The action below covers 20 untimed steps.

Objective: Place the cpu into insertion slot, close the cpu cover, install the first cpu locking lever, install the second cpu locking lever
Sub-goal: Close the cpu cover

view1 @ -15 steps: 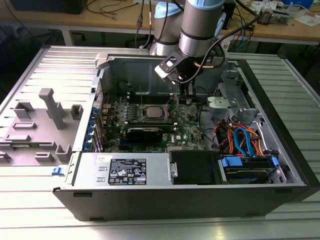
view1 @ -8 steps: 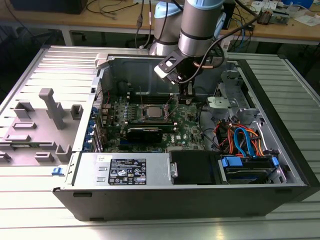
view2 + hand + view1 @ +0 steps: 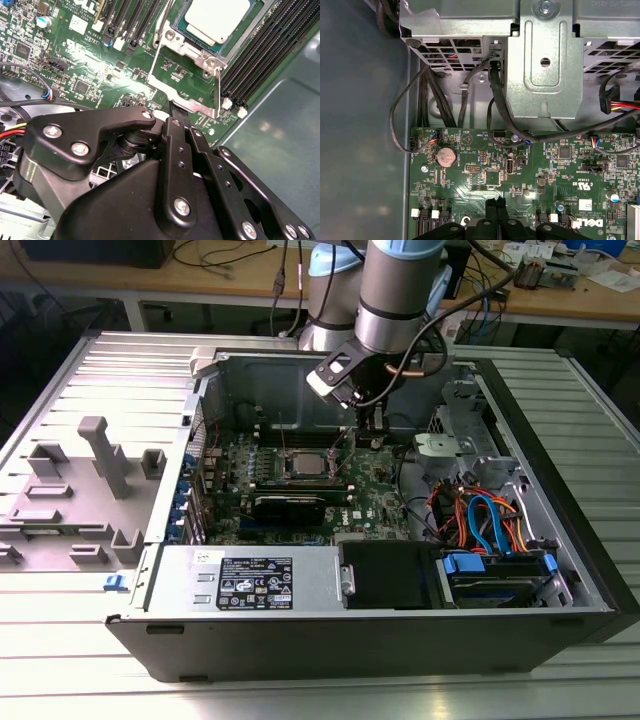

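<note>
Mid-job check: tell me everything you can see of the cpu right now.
The cpu is a small flat square chip with a pale silvery, metallic-looking top, stepped at its edge. It lies flat in the insertion slot on the green motherboard, the slot's silver rim bordering it, with black memory slots on both sides. The hand hangs beside the socket, apart from the chip; nothing rests on its top.
</note>
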Each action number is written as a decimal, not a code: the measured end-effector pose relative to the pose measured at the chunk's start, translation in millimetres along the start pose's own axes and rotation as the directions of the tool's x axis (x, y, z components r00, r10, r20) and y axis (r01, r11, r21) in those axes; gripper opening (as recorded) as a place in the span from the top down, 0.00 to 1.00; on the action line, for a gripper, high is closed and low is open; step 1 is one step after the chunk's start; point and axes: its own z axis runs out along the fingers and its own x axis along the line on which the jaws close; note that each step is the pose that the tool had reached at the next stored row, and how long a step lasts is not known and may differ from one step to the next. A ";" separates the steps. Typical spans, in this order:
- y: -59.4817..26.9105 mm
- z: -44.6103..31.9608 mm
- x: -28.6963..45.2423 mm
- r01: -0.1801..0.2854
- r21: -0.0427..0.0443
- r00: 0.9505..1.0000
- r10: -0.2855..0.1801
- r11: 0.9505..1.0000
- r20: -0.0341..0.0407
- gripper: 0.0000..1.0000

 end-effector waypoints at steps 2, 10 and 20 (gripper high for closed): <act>-7.7 0.0 0.2 0.000 0.000 1.000 0.000 1.000 0.000 0.89; -9.4 0.1 0.3 0.000 0.000 1.000 0.000 1.000 0.000 0.89; -12.1 0.1 0.3 0.000 0.000 1.000 0.000 1.000 0.000 0.89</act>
